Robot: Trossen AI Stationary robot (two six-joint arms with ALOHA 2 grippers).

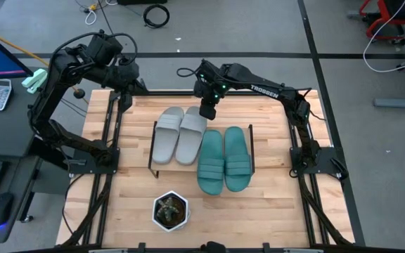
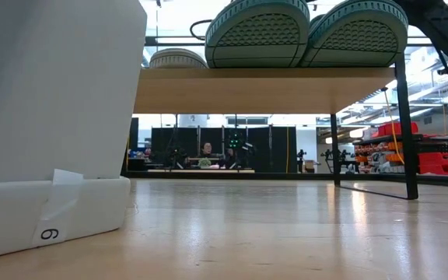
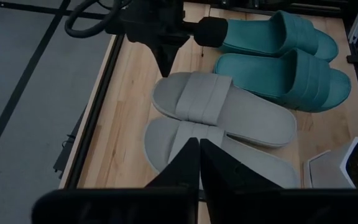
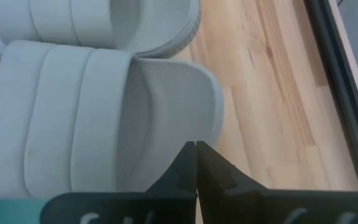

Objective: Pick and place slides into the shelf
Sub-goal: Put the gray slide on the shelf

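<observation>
All four slides lie on the shelf [image 1: 152, 151], soles down, the grey pair's toes toward the far edge and the teal pair's toward the near edge. The grey pair [image 1: 180, 133] is on its left half and the teal pair [image 1: 225, 160] on its right half, with the teal toes sticking out past the near edge. My right gripper [image 1: 207, 111] is shut and points down at the far, toe end of the right-hand grey slide [image 4: 166, 106]. My left gripper [image 3: 199, 155] is shut and hangs above the table's far left corner, clear of the slides. In the low view the teal soles [image 2: 259, 35] rest on the shelf board [image 2: 263, 89]. My right gripper [image 4: 196, 155] stands with its shut fingers pointing down at the toe end [image 3: 161, 87] of the right-hand grey slide. I cannot tell whether the fingertips touch it. The slide lies flat on the shelf.
A white hexagonal planter [image 1: 170, 211] with a small plant stands near the table's near edge, in front of the shelf. Black frame rails [image 1: 111, 133] run along the table's left and right sides. Bare wooden tabletop [image 1: 129, 190] lies on both sides of the shelf.
</observation>
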